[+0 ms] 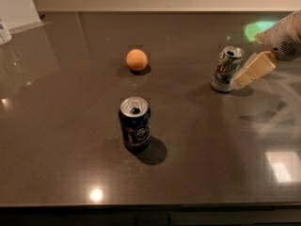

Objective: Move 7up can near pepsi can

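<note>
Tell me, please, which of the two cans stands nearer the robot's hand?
The pale silver-green can at the right; the hand is close beside it, while the dark blue can stands apart, front centre.

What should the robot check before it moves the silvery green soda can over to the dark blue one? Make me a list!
1. 7up can standing upright: ok, on the right side of the table.
2. pepsi can upright and in view: ok, near the front middle, open top showing.
3. gripper at the 7up can: ok, close against the can's right side.
4. Firm hold on the 7up can: cannot tell.
5. Way between the two cans free: ok, it seems; the orange ball sits farther back, off the straight line.
</note>
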`<state>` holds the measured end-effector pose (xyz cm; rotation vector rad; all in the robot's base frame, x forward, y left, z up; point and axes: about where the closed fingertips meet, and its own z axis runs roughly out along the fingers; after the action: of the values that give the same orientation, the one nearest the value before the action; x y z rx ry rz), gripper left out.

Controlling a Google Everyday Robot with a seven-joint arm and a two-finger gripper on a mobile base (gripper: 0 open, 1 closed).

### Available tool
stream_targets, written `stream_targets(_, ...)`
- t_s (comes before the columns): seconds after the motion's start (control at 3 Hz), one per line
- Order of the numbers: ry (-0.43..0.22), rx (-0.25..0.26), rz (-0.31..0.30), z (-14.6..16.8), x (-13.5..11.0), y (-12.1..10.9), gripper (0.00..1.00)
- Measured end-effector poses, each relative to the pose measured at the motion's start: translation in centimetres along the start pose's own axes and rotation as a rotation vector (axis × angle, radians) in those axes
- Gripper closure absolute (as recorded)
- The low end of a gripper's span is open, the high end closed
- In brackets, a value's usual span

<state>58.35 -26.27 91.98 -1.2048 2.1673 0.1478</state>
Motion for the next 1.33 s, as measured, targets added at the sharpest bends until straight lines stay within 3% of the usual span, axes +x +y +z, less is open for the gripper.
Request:
stream_targets(0.67, -0.012, -0.038, 0.093, 3.2, -0.1, -0.8, 0.03)
stream_targets(1.33, -0.039, -0.072, 0.115, 3.8, -0.8, -0.1, 0.45)
